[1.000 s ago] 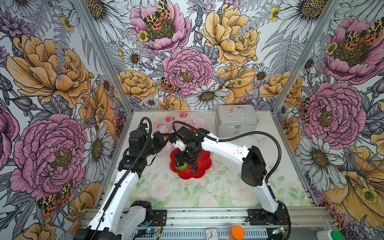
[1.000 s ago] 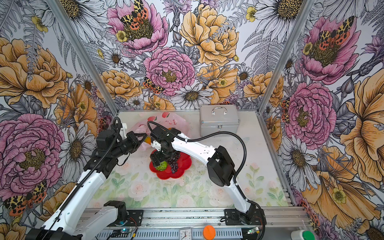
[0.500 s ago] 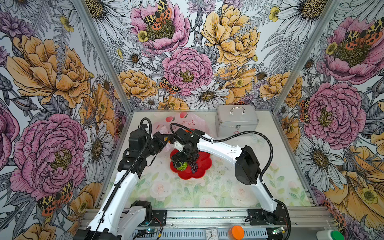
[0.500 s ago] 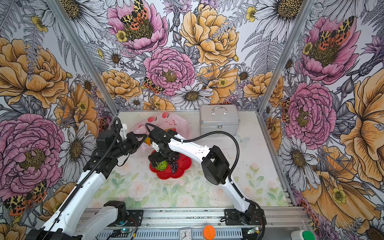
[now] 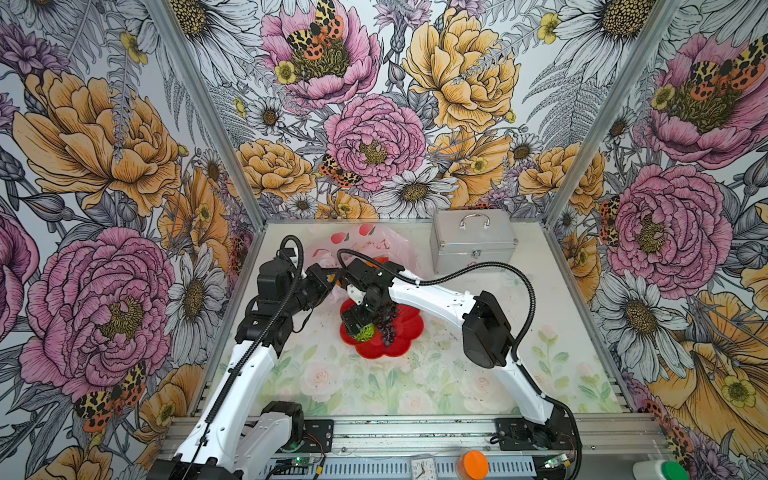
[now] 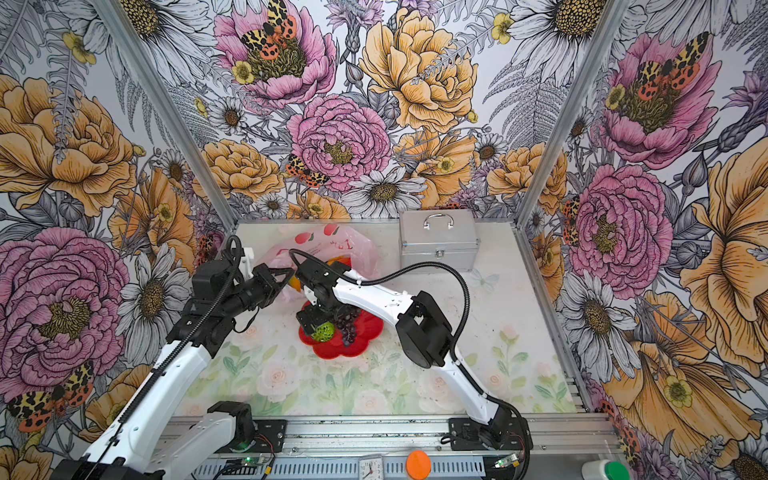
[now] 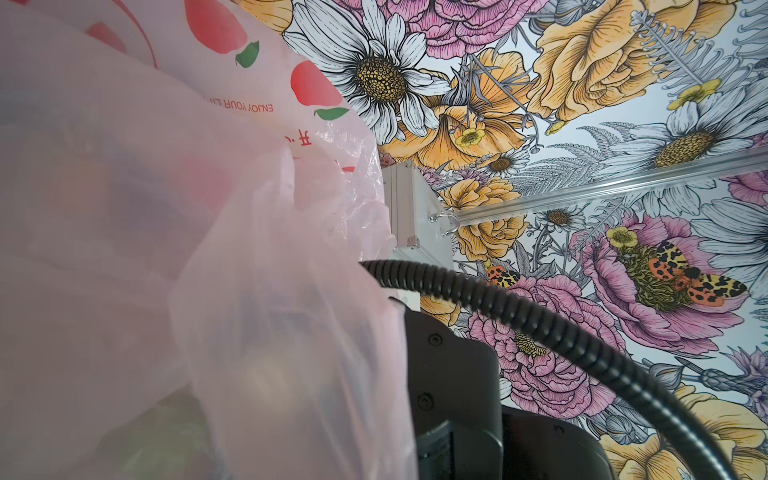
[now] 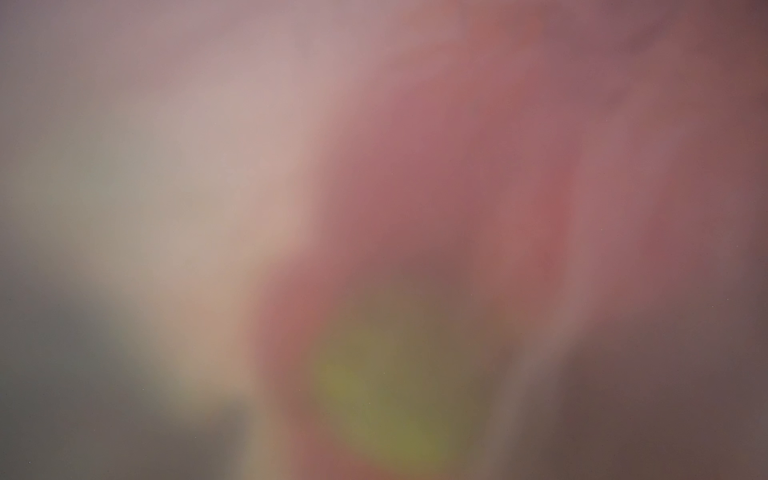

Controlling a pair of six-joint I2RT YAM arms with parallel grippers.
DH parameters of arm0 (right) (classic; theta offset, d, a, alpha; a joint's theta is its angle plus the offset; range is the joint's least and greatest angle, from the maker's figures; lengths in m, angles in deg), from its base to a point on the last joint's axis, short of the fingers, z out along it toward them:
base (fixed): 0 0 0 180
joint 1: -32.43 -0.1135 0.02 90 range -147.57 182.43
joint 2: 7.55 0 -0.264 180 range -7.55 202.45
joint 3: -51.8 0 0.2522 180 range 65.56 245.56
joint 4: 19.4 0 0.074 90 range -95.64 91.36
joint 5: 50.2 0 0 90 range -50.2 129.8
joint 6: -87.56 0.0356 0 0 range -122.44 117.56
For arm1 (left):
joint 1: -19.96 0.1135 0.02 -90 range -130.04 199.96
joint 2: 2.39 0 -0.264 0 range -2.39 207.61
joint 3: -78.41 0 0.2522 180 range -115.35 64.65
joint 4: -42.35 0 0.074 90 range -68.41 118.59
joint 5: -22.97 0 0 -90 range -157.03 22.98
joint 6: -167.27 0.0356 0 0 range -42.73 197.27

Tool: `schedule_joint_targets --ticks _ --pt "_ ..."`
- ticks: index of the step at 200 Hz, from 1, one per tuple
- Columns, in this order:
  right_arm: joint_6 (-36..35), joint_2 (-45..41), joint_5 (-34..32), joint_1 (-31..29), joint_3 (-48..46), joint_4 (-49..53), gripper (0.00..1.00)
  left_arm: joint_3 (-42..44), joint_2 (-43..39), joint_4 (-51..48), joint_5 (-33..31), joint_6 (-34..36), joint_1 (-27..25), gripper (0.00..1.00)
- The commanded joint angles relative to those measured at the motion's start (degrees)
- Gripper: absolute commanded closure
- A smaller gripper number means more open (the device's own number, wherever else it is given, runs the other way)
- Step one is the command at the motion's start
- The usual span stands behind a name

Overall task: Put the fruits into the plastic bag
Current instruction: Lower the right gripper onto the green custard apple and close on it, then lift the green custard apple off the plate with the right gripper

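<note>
With a red-orange fruit [image 6: 338,262] apparently already inside the plastic bag [image 5: 374,245] near the tabletop's far edge, toward the far left corner, the left gripper [image 5: 332,279] is pinched shut on the bag's near rim, holding the mouth up. The right gripper [image 5: 356,328] is down at the bumpy green ball [image 5: 366,333] beside the grape bunch [image 5: 386,322] on the red plate [image 5: 401,345] mid-tabletop; whether its jaws are spread or clamped cannot be told. Picking looks like the step in hand. Next it needs a firm hold, a clean lift and a short carry to the bag's mouth.
</note>
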Motion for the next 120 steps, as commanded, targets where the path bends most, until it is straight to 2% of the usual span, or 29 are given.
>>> schedule_joint_targets --ticks 1,120 --pt "0.9 2.07 -0.56 0.3 2.07 -0.42 0.04 -0.45 -1.06 -0.38 -0.01 0.89 0.48 1.0" --pt "1.58 4.0 -0.22 0.93 1.7 -0.42 0.09 -0.24 -1.05 -0.26 -0.09 0.89 0.7 1.0"
